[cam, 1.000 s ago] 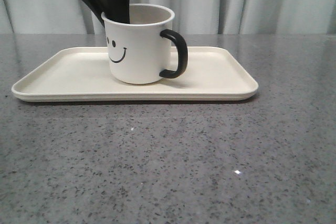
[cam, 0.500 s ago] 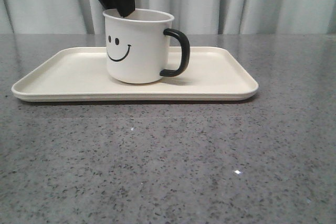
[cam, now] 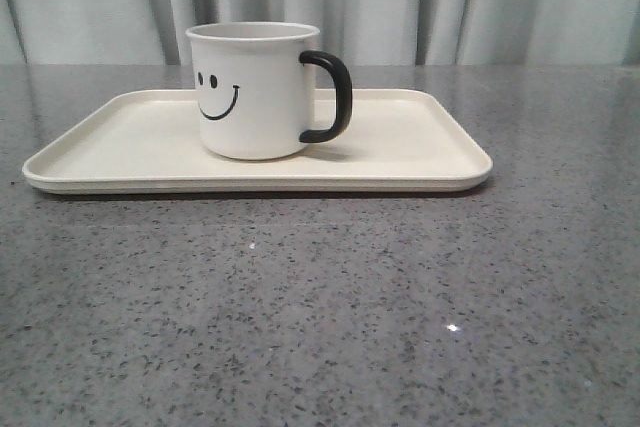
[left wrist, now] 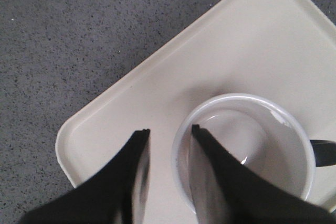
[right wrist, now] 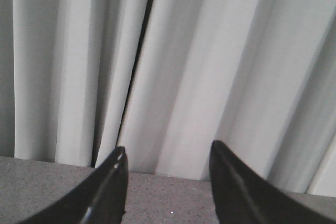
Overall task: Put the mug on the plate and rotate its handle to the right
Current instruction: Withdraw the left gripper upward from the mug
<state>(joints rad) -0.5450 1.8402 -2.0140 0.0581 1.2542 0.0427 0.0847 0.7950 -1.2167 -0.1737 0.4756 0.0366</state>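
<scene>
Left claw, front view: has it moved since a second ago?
Yes. It has risen off the mug rim, almost out of frame; the plate stayed put.

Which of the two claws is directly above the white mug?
The left claw: its black fingers are well above the rim of the white smiley-face mug on the cream rectangular tray. The right claw faces only grey curtains.

No readable text, only smiley face on mug (cam: pixel 255 92)

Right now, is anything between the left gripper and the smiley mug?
Nothing visible is. The left gripper hangs open right above the mug, its fingers clear above the rim. The mug already stands on the plate.
</scene>
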